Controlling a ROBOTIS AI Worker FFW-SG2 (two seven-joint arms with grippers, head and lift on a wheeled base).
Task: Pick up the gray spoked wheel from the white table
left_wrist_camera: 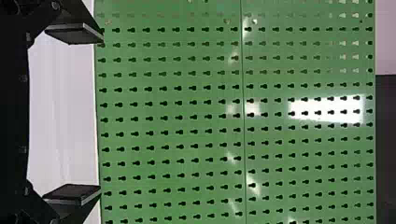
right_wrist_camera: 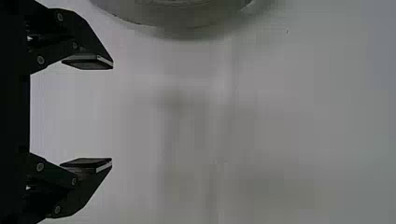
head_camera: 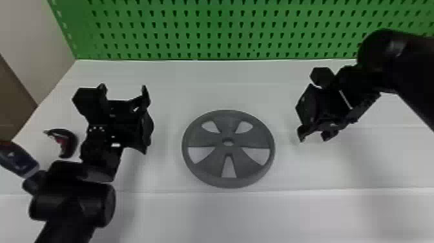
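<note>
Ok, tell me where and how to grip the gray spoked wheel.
Probably pinch the gray spoked wheel by its right rim, the right gripper coming from above: it lies flat, and the window inside that rim may admit one finger.

We see a white counter (head_camera: pixel 226 89) with a gray spoked wheel (head_camera: pixel 228 150) lying flat on it; through the wheel's five openings we see the pale surface beneath.
</note>
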